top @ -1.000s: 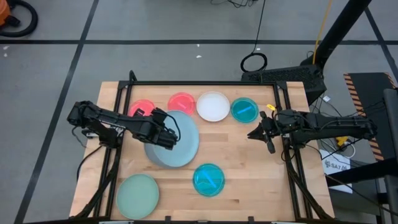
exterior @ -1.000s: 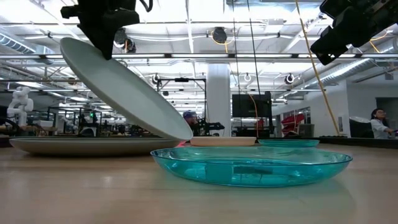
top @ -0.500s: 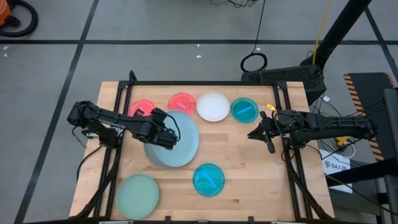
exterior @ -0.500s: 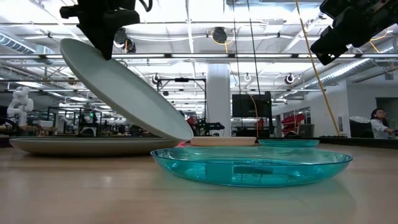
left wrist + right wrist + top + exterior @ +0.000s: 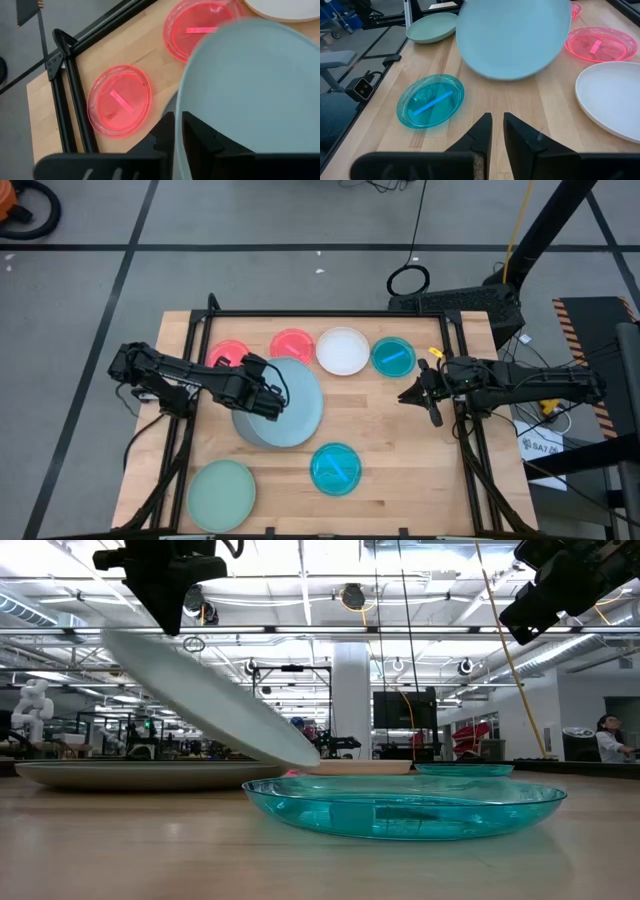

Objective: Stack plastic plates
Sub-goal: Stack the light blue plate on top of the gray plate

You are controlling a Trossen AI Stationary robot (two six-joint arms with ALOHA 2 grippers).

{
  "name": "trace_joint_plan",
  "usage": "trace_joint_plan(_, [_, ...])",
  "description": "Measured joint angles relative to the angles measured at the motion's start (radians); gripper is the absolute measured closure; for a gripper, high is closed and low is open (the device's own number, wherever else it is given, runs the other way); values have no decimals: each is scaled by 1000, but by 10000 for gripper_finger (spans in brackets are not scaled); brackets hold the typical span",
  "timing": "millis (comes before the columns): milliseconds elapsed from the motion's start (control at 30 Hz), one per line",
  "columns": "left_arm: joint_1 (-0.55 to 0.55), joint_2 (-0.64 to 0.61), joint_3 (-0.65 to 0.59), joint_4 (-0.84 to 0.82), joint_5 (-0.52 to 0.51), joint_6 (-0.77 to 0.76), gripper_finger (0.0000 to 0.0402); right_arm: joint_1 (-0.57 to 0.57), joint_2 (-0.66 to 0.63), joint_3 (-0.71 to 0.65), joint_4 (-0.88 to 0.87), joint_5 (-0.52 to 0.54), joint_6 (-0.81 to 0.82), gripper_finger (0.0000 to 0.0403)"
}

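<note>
My left gripper [image 5: 268,402] is shut on the large pale blue plate [image 5: 295,395], which slants over the large grey plate [image 5: 262,436] lying flat beneath it. The pale green plate [image 5: 222,492] lies near the near-left corner. Two pink-red plates [image 5: 230,355] [image 5: 292,343], the white plate [image 5: 343,351] and a teal plate [image 5: 393,357] lie in a row along the far edge. A second teal plate [image 5: 335,468] lies near the near edge. My right gripper [image 5: 420,395] hangs shut above bare wood on the right. My left gripper pinches the pale blue plate's left rim [image 5: 176,150] between its two fingers, reaching in from the table's left and slanting down. That rim is raised [image 5: 120,640]; the plate tilts down to the right, and its low rim [image 5: 312,755] rests over the grey plate [image 5: 130,775].
A black metal frame [image 5: 330,315] borders the wooden table. Bare wood lies between the plates and my right gripper, around [image 5: 390,430]. The near teal plate [image 5: 400,805] stands close before the low camera. A person [image 5: 608,740] is far back in the room.
The pale blue plate has tipped flatter: its raised left rim has come down and its low right rim has slid a little toward the table's right. My left gripper keeps its hold on it.
</note>
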Motion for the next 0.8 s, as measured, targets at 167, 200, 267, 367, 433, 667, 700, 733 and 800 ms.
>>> trace_joint_plan(167, [0,0,0,0,0,1,321,0,0,0,0,0,0,360])
trace_joint_plan(200, [0,0,0,0,0,1,318,0,0,0,0,0,0,360])
trace_joint_plan(267, [0,0,0,8,0,17,315,0,0,0,0,0,0,360])
trace_joint_plan(367, [-11,0,0,96,1,107,314,0,0,0,0,0,0,360])
trace_joint_plan(433, [-20,0,-6,205,1,206,314,0,0,0,0,0,0,360])
trace_joint_plan(667, [-34,0,-156,650,76,444,314,0,0,0,0,0,17,360])
trace_joint_plan(700, [-34,1,-192,699,92,447,314,0,0,0,0,0,23,360])
trace_joint_plan(733, [-34,1,-228,740,107,449,314,0,0,0,0,0,25,360])
trace_joint_plan(800, [-33,1,-298,804,129,435,314,0,0,0,0,0,24,360])
